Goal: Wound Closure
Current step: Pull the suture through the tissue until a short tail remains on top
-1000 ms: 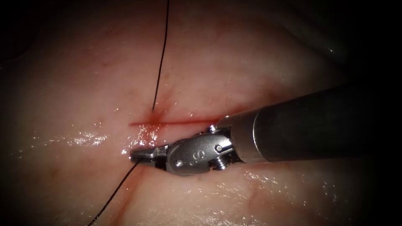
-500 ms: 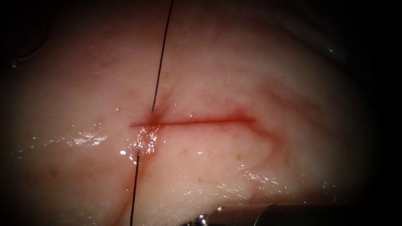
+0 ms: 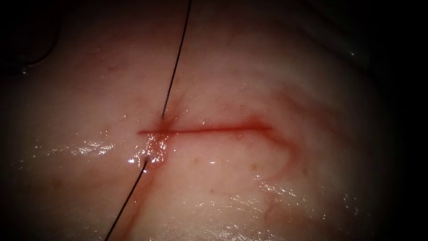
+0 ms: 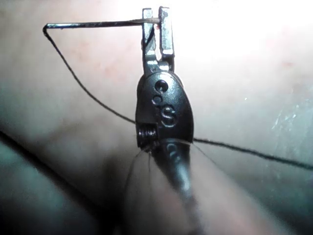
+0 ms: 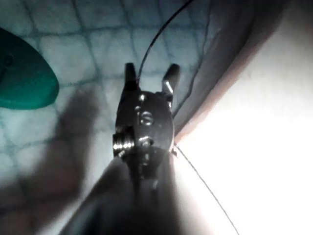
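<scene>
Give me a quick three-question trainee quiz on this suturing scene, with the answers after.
1. True or false: the left pincer is shut on the needle.
2. The right pincer is: A) open, holding nothing; B) shut on the thread; C) shut on the tissue.
3. Fill in: in the endoscope view, the thread crosses the cut near its ____ end.
Key: 1 true; 2 A; 3 left.

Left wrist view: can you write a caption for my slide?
The left tool grips the needle near its tip, above the tissue, thread trailing from its other end.
</scene>
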`<move>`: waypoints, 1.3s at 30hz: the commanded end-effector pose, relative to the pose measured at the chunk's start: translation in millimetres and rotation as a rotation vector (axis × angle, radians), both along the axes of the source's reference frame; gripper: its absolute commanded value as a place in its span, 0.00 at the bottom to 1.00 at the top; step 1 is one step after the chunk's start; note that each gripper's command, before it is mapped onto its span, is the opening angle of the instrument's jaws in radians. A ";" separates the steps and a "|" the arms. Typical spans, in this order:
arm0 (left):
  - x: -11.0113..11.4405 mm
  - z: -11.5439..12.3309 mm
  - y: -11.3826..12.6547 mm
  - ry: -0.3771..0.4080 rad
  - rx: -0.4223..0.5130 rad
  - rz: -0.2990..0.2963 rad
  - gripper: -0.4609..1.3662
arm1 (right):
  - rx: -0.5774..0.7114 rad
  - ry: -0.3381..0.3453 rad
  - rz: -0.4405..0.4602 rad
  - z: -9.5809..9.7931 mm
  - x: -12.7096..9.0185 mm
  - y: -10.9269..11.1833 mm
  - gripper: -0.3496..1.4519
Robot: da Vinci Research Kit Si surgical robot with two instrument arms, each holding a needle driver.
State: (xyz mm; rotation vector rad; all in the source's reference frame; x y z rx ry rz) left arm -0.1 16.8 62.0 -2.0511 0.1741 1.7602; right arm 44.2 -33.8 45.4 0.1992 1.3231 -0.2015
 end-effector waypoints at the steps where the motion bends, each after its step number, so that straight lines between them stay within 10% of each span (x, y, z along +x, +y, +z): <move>1: 0.0 0.0 0.1 0.001 -0.001 0.011 0.06 | 0.003 0.001 0.051 0.0 -0.7 0.8 0.97; 14: -0.6 0.3 0.2 0.001 0.003 0.008 0.06 | -0.036 -0.004 0.227 3.6 -12.1 14.2 0.90; 21: -0.9 0.5 -0.4 -0.002 0.002 0.008 0.06 | -0.079 -0.048 0.299 12.2 -10.7 17.9 0.97; 30: 0.2 0.5 -0.7 -0.008 0.005 0.021 0.06 | -0.111 -0.064 0.272 17.7 -7.9 17.2 0.92; 32: 0.2 0.4 -0.8 -0.009 0.005 0.022 0.06 | -0.111 -0.057 0.257 18.5 -7.6 17.3 0.64; 34: 0.2 0.4 -0.8 -0.008 0.005 0.021 0.06 | -0.095 -0.080 0.182 18.6 -7.8 17.4 0.00; 39: 0.2 0.4 -0.8 -0.008 0.005 0.021 0.06 | -0.087 -0.096 0.149 17.4 -7.9 16.7 0.00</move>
